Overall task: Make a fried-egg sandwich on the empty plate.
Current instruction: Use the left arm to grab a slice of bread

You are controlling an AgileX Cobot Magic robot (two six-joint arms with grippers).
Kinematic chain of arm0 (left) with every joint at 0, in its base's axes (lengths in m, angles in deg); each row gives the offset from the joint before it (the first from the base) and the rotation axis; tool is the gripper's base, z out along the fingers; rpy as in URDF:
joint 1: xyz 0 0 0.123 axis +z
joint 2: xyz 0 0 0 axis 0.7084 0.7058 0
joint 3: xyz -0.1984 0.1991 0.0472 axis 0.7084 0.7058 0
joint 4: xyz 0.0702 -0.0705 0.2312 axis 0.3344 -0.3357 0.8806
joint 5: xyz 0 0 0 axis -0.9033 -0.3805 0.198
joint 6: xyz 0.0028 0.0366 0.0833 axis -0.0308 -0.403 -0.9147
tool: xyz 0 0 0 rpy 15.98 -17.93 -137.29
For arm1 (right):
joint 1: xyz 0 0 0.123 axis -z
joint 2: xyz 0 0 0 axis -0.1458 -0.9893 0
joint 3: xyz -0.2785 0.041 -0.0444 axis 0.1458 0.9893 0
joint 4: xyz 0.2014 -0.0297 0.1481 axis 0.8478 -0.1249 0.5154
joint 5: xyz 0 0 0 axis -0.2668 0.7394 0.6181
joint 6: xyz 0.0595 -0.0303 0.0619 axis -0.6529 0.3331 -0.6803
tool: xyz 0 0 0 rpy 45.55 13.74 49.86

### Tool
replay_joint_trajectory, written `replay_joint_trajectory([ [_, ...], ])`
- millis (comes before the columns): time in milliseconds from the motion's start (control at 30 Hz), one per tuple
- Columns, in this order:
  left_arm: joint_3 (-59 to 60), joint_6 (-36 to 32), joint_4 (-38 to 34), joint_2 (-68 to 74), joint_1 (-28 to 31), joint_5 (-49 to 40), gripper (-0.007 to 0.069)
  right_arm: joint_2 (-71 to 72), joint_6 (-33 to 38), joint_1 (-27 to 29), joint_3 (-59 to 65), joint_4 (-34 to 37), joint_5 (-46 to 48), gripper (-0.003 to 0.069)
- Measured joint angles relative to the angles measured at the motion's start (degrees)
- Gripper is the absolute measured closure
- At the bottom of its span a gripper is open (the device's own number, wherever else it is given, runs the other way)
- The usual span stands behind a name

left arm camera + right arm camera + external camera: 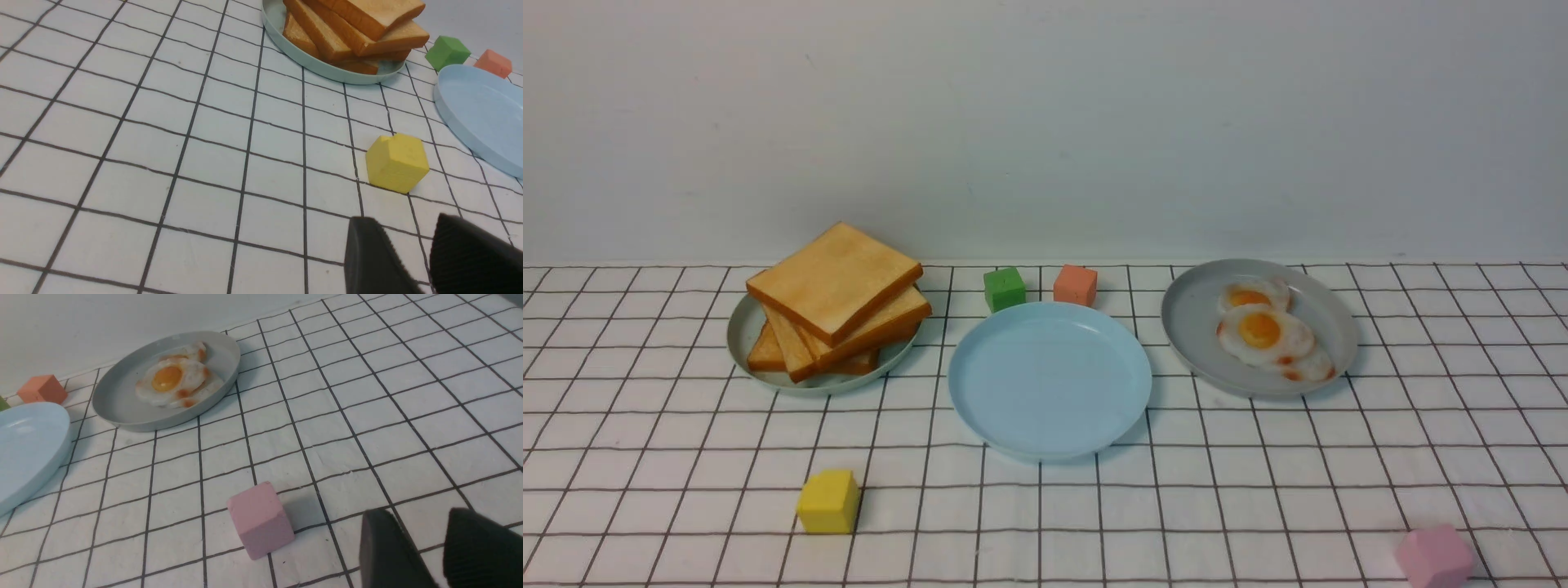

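The empty plate [1049, 384], light blue and round, lies bare at the table's middle. To its left a pile of golden toast slices [837, 298] rests on a pale grey-green plate [742, 331]. To its right, white fried eggs with orange yolks [1262, 331] lie on a grey plate [1192, 314]. No fried-egg sandwich is in view. Neither gripper shows in the front view. In the left wrist view my left gripper [404, 222] hangs open over bare cloth near a yellow cube [396, 163]. My right gripper [416, 516] is open too, beside a pink cube [260, 520].
A green cube [1004, 288] and a salmon cube [1075, 284] stand just behind the blue plate. The yellow cube [828, 501] sits front left and the pink cube [1433, 557] front right. A white wall closes the back of the checked cloth [1258, 490].
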Motion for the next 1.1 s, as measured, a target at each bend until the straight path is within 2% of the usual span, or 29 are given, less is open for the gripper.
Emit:
replay_joint_trajectory([
  [200,0.0,0.0,0.1,0.0,0.0,0.0,0.0386,0.0,0.0,0.0,0.0,0.0,0.0,0.0418],
  [533,0.0,-2.1,8.8,0.0,0.0,0.6,0.0386,0.0,0.0,0.0,0.0,0.0,0.0,0.0418],
  [600,0.1,-0.4,7.4,0.0,0.0,2.8,0.0386,0.0,0.0,0.0,0.0,0.0,0.0,0.0418],
  [700,0.1,8.2,-4.0,0.0,0.0,9.6,0.0386,0.0,0.0,0.0,0.0,0.0,0.0,0.0418],
  [867,0.1,16.4,-18.0,0.0,0.0,19.8,0.0386,0.0,0.0,0.0,0.0,0.0,0.0,0.0418],
  [967,0.1,17.3,-20.7,0.0,0.0,23.6,0.0386,0.0,0.0,0.0,0.0,0.0,0.0,0.0418],
  [1100,0.0,16.0,-19.1,0.0,0.0,23.6,0.0412,0.0,0.0,0.0,0.0,0.0,0.0,0.0418],
])
